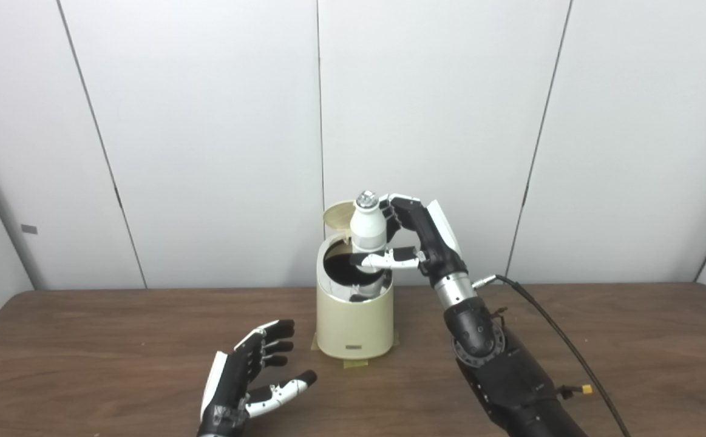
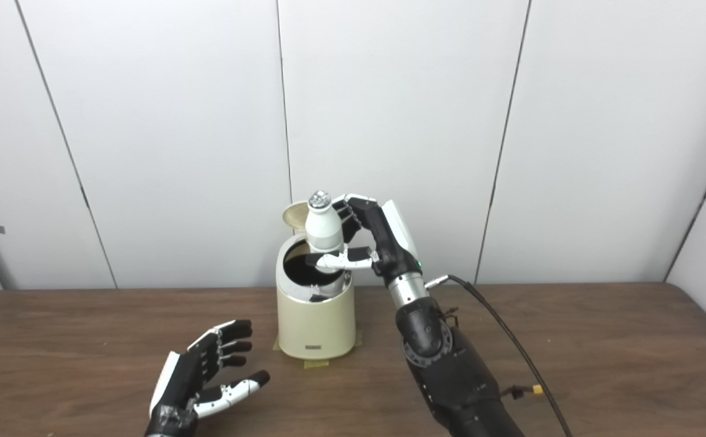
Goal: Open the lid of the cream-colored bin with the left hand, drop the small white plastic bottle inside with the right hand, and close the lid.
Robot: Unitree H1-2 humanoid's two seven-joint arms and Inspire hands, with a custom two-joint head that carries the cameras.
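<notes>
The cream-colored bin (image 1: 354, 321) stands on the table's middle, its round lid (image 1: 338, 217) tipped up open at the back, dark inside. My right hand (image 1: 416, 240) is shut on the small white plastic bottle (image 1: 368, 227) and holds it upright directly over the bin's opening, its bottom at about rim height. The bottle has a silvery cap. My left hand (image 1: 252, 376) is open and empty, resting low over the table to the front left of the bin, apart from it.
The brown wooden table (image 1: 85, 352) runs the picture's width, with white wall panels behind. A black cable (image 1: 562, 340) runs from my right wrist across the table's right side. Tape marks (image 1: 356, 364) sit under the bin's base.
</notes>
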